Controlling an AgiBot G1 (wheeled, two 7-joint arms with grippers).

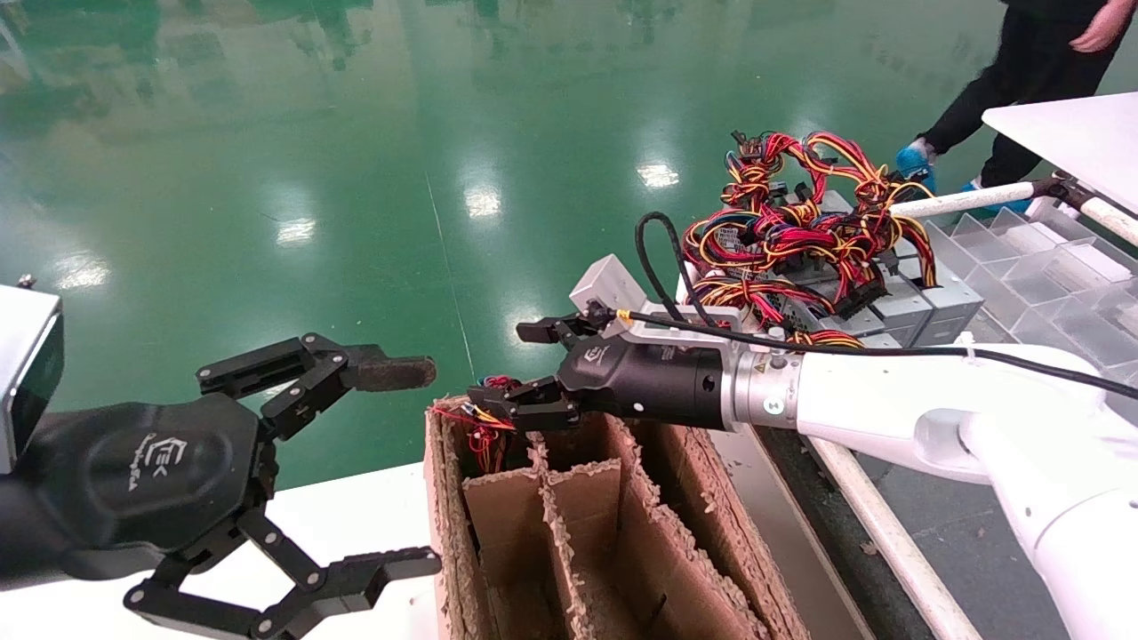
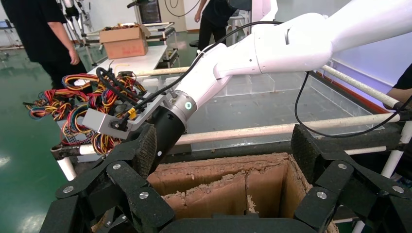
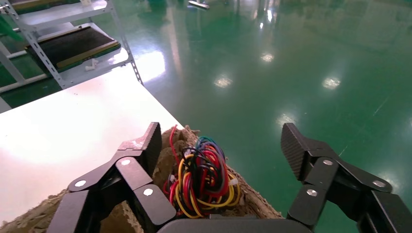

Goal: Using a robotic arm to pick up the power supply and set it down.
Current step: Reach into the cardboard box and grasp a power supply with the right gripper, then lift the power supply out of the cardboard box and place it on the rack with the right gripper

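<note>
I count two hands: the left hand [image 1: 391,467] and the right hand [image 1: 507,364]. One cardboard box [image 1: 622,533] sits at the bottom middle, and one wire bundle [image 3: 204,179] is inside.

Bright overhead lamps glare in patches off the glossy green floor [image 1: 480,200]; all views sharp.

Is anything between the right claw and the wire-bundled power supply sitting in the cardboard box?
Nothing visible. The open right claw hangs right above the bundle of red, yellow and black wires of the power supply, which sits in the far corner slot of the partitioned brown cardboard box. The left claw is off to the side.
</note>
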